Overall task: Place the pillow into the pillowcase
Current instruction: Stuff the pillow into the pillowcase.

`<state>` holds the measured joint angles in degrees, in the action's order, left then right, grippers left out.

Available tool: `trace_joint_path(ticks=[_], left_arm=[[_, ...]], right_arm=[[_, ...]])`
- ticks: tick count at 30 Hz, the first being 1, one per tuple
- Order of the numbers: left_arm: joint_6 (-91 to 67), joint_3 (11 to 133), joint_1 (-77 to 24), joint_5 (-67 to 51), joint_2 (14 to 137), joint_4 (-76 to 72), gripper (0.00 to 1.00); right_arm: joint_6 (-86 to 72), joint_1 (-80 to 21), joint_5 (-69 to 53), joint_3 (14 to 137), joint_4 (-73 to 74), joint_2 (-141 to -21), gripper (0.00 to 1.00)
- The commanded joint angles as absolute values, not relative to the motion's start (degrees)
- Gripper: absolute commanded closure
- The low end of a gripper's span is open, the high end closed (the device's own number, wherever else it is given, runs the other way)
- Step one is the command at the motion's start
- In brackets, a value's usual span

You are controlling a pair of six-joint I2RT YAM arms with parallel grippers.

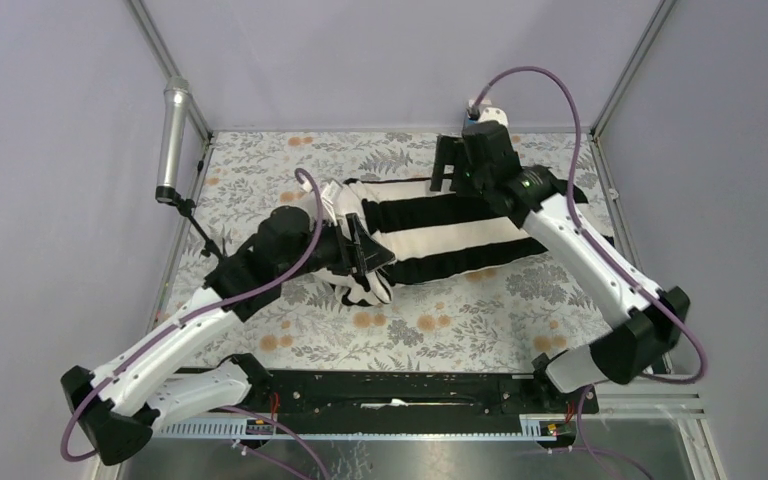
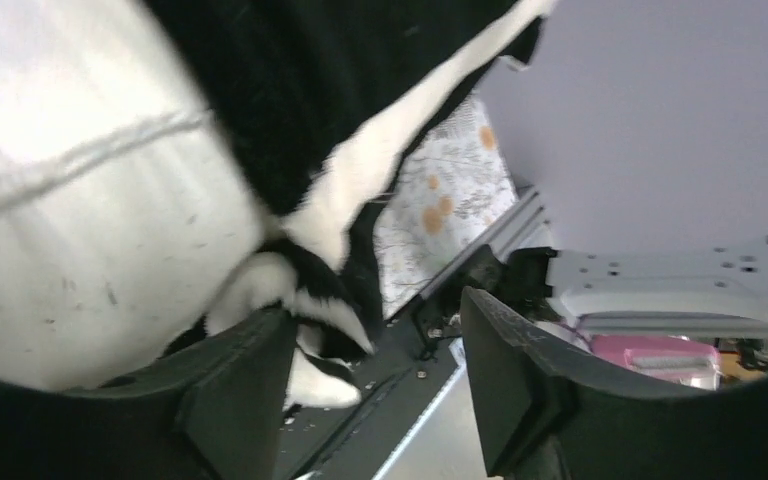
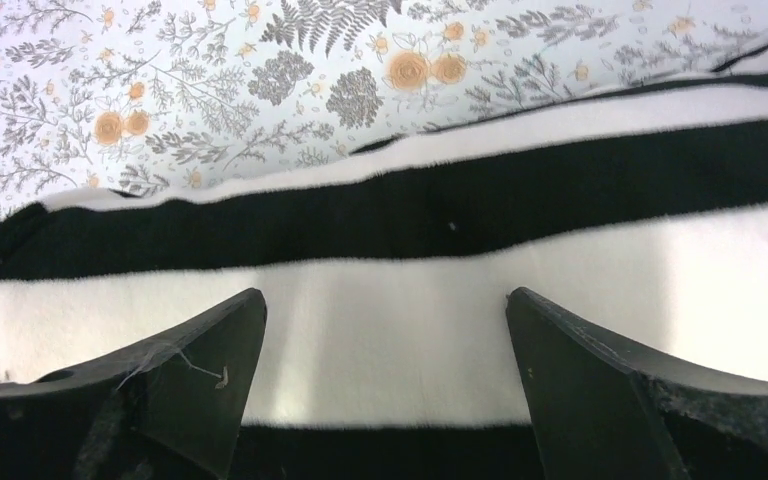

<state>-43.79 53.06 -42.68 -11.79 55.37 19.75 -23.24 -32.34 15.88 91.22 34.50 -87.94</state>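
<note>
The black-and-white striped pillowcase lies plump across the middle of the floral table cover. At its left end, plain off-white pillow fabric with a seam shows beside loose striped folds. My left gripper is at that left end and stands open. The striped folds hang against its left finger, and nothing is pinched. My right gripper hovers over the pillowcase's far edge, wide open above a white stripe, holding nothing.
A silver cylinder on a black stand rises at the table's left edge. Metal frame posts stand at the back corners. A black rail runs along the near edge between the arm bases.
</note>
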Motion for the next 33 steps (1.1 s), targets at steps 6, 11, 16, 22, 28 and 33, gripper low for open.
trace_joint_path(ticks=[6,11,16,22,28,33], left_arm=[[-40.81,65.74,-43.63,-22.40,48.46,24.46,0.26],[-42.70,66.59,-43.57,-9.02,49.39,33.28,0.32],[-44.12,56.87,-43.59,-1.68,53.44,27.77,0.26],[-49.57,44.49,-43.58,-6.56,59.76,15.99,0.23],[-50.55,43.11,-39.77,-4.47,69.19,6.91,0.47],[-50.64,48.77,-38.95,-6.23,77.03,1.57,0.79]], right_arm=[[-29.18,-22.82,18.95,60.50,22.85,-76.33,0.00],[-30.49,-9.23,13.32,58.12,16.72,-78.82,0.01],[-30.26,-12.82,12.94,67.70,19.98,-81.46,0.03],[-29.21,-26.31,22.25,68.65,27.20,-74.50,0.02],[-27.57,-37.40,25.24,68.97,31.93,-67.63,0.01],[-25.62,-46.39,27.69,72.61,37.04,-67.37,0.02]])
